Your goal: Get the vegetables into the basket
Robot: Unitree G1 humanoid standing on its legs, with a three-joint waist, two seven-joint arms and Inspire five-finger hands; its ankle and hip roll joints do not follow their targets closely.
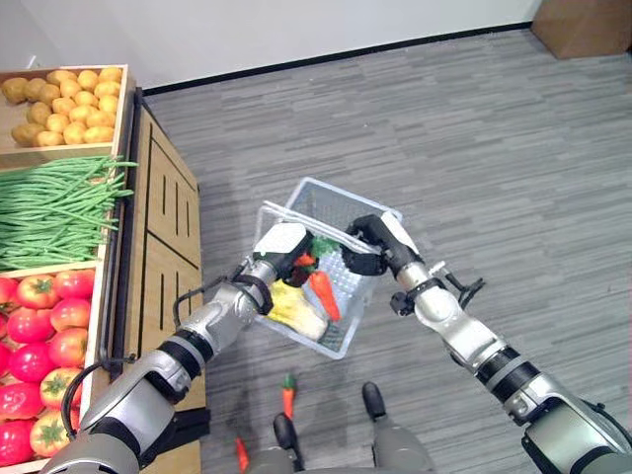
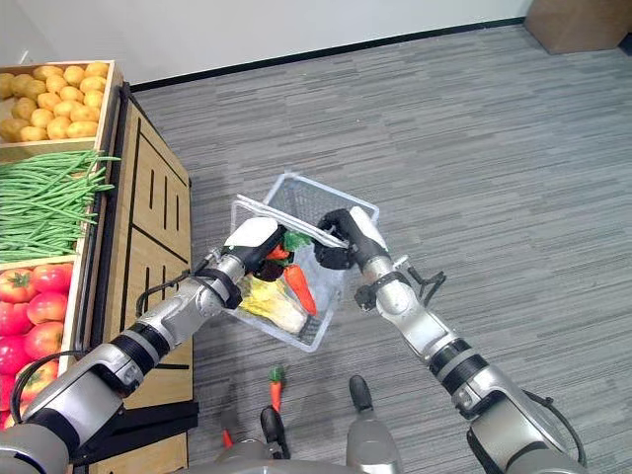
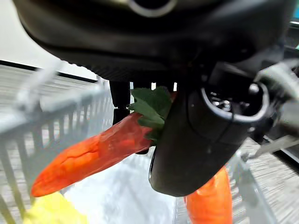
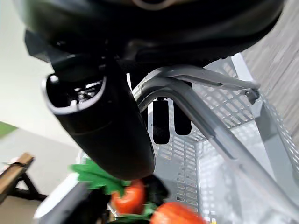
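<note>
Fingers (image 4: pixel 161 122) of the right hand (image 1: pixel 367 242) are curling round the grey metal handle (image 4: pixel 196 100) of the light grey plastic basket (image 1: pixel 341 202) in the right wrist view, hooking it from above, with an orange carrot with green leaves (image 4: pixel 128 196) showing below inside the basket.

Moving to the left wrist view, the left hand (image 3: pixel 196 140) is pinching that carrot (image 3: pixel 88 154) at its leafy top between thumb and fingers (image 3: pixel 120 95), holding it slanted over the basket's inside, while a second orange carrot (image 3: pixel 210 200) and a pale yellow vegetable (image 3: pixel 51 212) are lying beneath it.

Turning to the left eye view, the basket is hanging above the grey plank floor (image 1: pixel 474 128), just beside the wooden produce stand (image 1: pixel 163 227), whose crates are holding yellow-brown potatoes (image 1: pixel 69 104), long green beans (image 1: pixel 54 207) and red tomatoes (image 1: pixel 39 336). Two small orange carrots (image 1: pixel 287 395) are lying on the floor below the basket.

Finally, the right eye view is showing the left hand (image 2: pixel 255 245) at the basket's stand-side rim and the right hand at the opposite side.
</note>
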